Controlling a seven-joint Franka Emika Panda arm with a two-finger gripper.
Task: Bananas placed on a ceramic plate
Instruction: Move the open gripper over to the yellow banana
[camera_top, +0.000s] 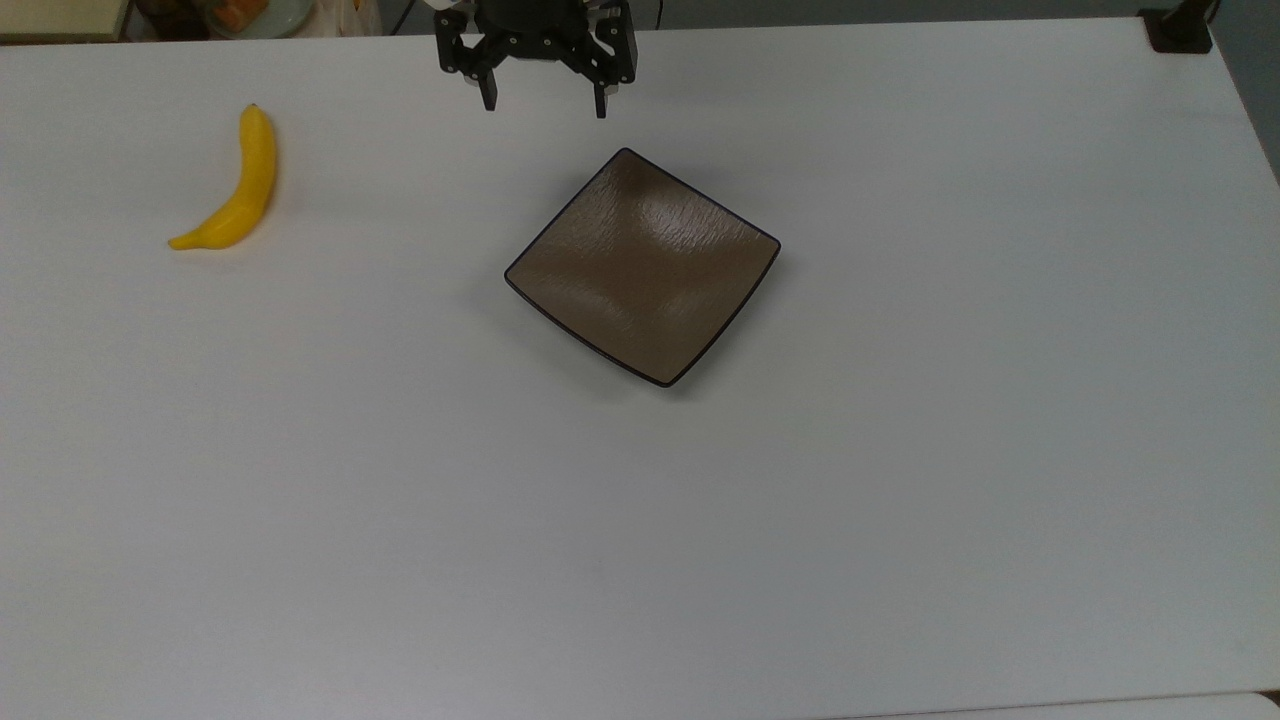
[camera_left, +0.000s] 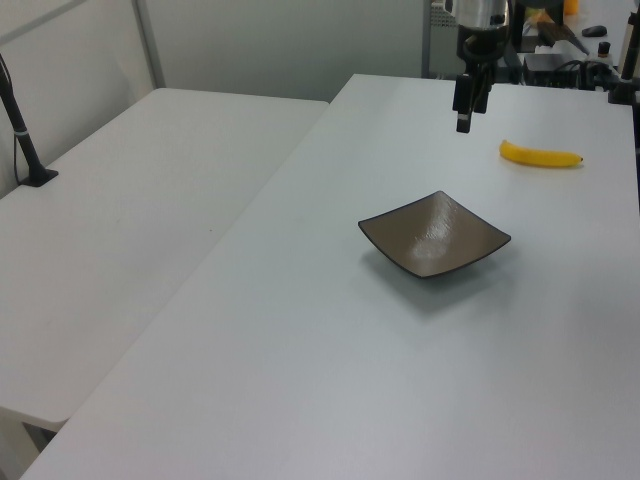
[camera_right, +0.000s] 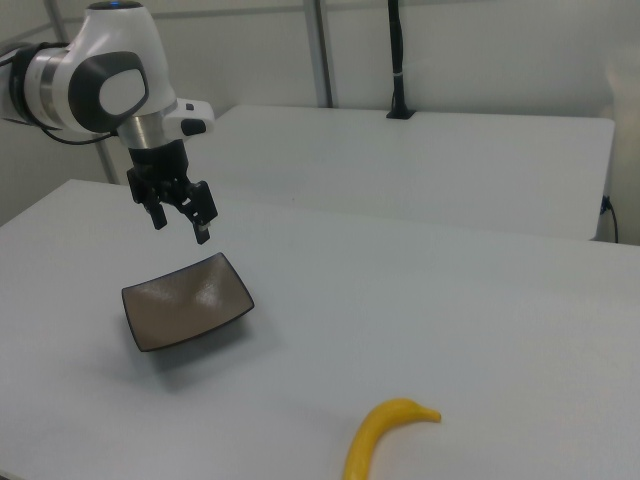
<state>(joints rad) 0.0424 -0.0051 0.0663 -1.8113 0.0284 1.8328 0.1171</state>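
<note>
The gripper (camera_top: 545, 106) hangs open and empty at the top view's upper centre, its black body cut off by the frame edge. Just below lies the square, glossy brown ceramic plate (camera_top: 640, 265), rippled and dark-rimmed. The smooth, curved yellow banana (camera_top: 235, 190) rests on the matte white table (camera_top: 900, 480) at upper left, well apart.

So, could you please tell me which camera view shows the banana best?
The top view: the whole banana lies unobstructed, curve and both ends visible. The left view shows it far off and foreshortened; the right view cuts off its lower end at the frame's bottom edge.
</note>
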